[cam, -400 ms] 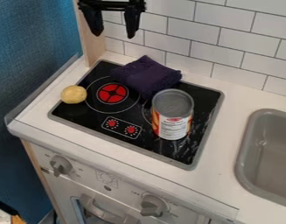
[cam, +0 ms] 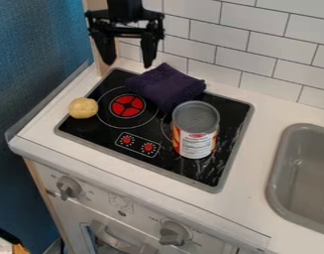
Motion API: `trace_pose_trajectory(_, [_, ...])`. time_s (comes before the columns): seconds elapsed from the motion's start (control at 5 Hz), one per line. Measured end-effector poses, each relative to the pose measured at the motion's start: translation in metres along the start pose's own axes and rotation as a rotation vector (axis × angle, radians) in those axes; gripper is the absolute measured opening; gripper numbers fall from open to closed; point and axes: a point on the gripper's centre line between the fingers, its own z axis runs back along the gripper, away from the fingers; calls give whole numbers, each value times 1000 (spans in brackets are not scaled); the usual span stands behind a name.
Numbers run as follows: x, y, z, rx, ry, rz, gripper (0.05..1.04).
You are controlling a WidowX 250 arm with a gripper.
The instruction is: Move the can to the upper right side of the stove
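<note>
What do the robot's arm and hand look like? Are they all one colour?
They look black all over. The bit of arm that you can see is thick and dark. The hand is wide across the top, with angular edges, and has two chunky fingers that get narrower toward their tips.

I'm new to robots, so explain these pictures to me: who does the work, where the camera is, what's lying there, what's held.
A black robot arm does the work, hanging in from the top edge. Its jaws stand apart above the stove's back left side, holding nothing. The camera looks down at a slant on a toy kitchen. On the black stove are a can, standing upright, and a dark purple cloth. A round yellow object sits at its left edge; a grey sink is right.
</note>
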Motion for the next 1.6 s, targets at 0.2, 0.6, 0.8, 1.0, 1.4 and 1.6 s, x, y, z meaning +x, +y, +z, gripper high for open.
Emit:
trace_pose_trajectory(0.2, [-16, -16, 8, -1, -44, -32, 1001])
trace_pose_trajectory(0.6, [-59, -44, -20, 62, -24, -190, 1001])
trace_pose_trajectory(0.8, [-75, -55, -40, 76, -3, -280, 1001])
trace_pose_trajectory(1.0, [-83, -60, -65, 44, 23, -339, 1001])
trace_pose_trajectory(1.4, [-83, -65, -97, 37, 69, -344, 1001])
trace_pose_trajectory(1.6, [-69, -70, -108, 38, 66, -315, 1001])
